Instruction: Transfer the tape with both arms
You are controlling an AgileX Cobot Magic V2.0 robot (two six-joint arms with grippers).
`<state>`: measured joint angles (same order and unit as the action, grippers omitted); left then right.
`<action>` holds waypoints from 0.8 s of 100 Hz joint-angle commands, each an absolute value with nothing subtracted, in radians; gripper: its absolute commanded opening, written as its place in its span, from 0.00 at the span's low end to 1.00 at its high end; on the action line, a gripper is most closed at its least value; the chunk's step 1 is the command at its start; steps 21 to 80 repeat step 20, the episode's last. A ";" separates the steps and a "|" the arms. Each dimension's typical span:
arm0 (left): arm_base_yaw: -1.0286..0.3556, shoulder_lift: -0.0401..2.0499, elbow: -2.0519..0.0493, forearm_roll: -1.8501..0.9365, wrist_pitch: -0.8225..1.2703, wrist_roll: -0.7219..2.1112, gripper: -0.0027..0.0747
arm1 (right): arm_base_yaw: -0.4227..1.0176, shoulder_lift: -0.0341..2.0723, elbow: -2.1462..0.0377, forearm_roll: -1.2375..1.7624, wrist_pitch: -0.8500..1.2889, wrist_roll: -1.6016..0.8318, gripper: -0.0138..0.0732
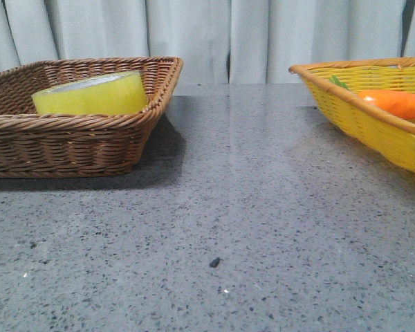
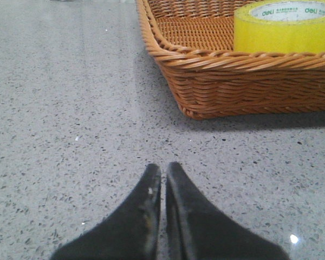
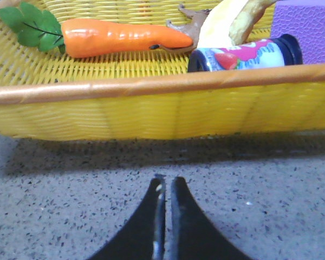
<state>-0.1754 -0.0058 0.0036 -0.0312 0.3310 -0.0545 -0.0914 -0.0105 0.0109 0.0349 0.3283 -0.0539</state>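
Nearest, the left jaws (image 2: 162, 208) are pressed together and hold nothing, low over the grey surface (image 2: 70, 108). Ahead of them and off to one side stands the brown wicker basket (image 2: 249, 81); the yellow tape (image 2: 284, 30) lies flat inside it, beyond the near rim. The right jaws (image 3: 165, 216) are likewise together with nothing between them, facing the yellow basket (image 3: 151, 111), with a carrot (image 3: 124, 37) beyond its rim. That could be the tape's start or its destination. Any grasp should clear the rim and straddle the roll's wall.
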 commanded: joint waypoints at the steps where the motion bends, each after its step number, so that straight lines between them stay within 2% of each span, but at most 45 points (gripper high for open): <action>1: -0.172 -0.036 0.012 -0.041 0.281 -0.058 0.01 | -0.097 -0.031 0.032 0.038 0.308 -0.065 0.08; 80: -0.172 -0.036 0.012 -0.041 0.281 -0.058 0.01 | -0.097 -0.031 0.032 0.038 0.308 -0.065 0.08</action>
